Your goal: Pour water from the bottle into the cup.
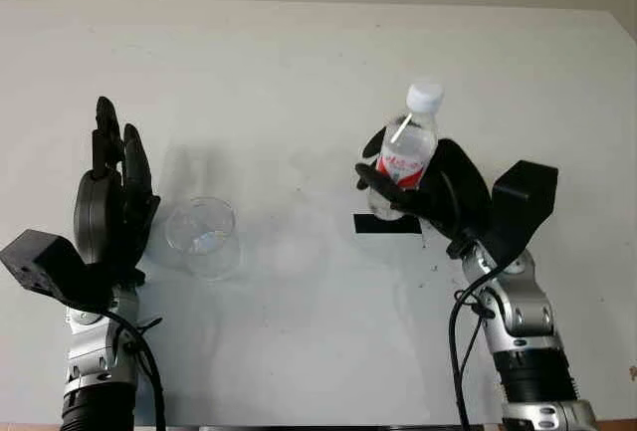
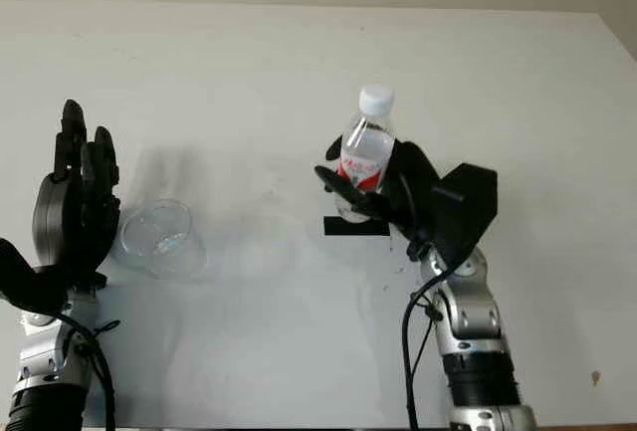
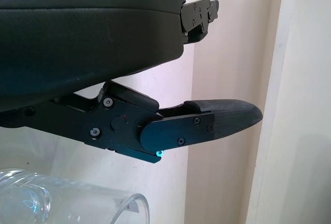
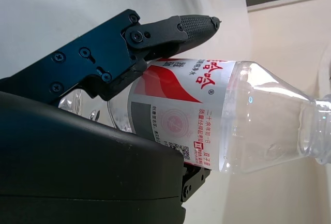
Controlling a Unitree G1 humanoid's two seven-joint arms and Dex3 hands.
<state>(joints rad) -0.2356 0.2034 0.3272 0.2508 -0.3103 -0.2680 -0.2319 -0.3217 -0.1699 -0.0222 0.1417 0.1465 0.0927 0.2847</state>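
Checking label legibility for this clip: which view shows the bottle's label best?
The right wrist view: the bottle spans it, its red and white label facing the camera, the right hand clasping it. Both eye views show the whole upright bottle with white cap, its label small and partly behind fingers.

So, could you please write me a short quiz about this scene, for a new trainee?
1. True or false: the white cap is on the bottle.
2. Which hand grasps the bottle? A) the left hand B) the right hand C) neither of them
3. Fill in: the open left hand stands beside the clear ____ on the table.

Key:
1. True; the cap closes the neck.
2. B; the right hand wraps the labelled body.
3. cup; it stands upright, and a black patch lies by the bottle.
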